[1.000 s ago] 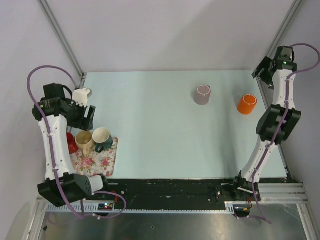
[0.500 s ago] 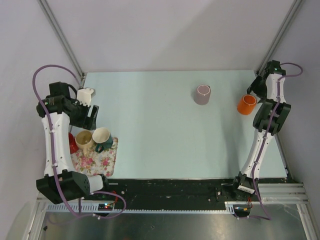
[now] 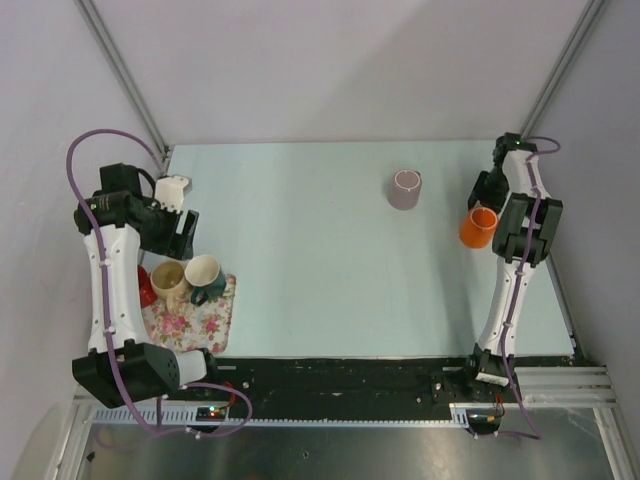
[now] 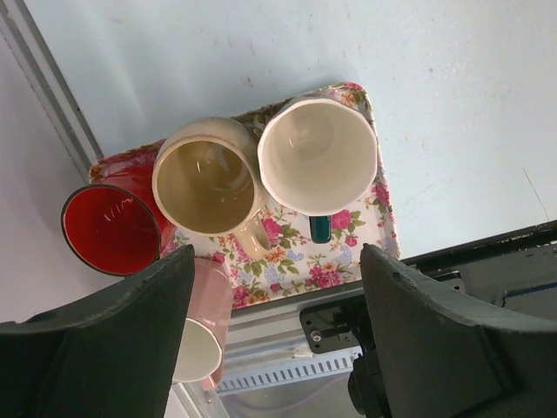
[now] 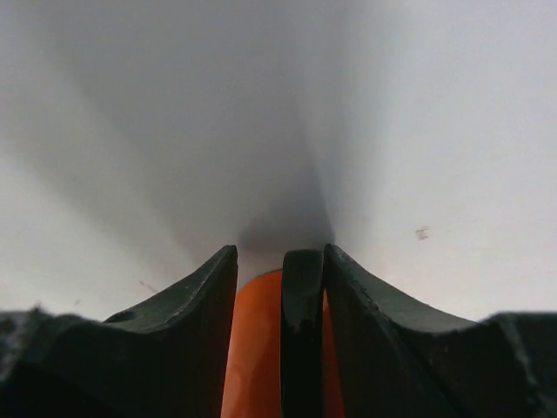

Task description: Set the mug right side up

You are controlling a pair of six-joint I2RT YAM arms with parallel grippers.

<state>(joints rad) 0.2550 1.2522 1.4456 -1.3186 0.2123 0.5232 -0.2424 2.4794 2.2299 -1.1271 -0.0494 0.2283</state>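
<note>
right gripper: closing on the orange mug, not gripping it yet. The wrist cam shows both fingers still apart with orange between them. A dark strip also sits between the fingers; it may be a pad or part of the mug, can't tell.
orange mug: far right of the table, close to the right edge, well apart from the grey mug. It looks tilted. Which end is up isn't readable from the top cam.
left gripper: spread wide, holding nothing, hanging over the floral tray and its open-side-up tray mugs. Not part of this step.
step: my read is that the grasp is still closing and the lift and flip are what's left.
lift: get clear of the table before any wrist roll, otherwise the rim drags.
roll: go slow. The pinch may be narrow, so a fast turn could let the mug pivot in the fingers.
room: the arm is folded up tight against the right edge. Bring the mug inward first, but stay off the grey mug.
set-down: go low with the base flat, and open the fingers only once it sits level.
risk: slip mid-roll, or a tipped landing if released early.
</note>
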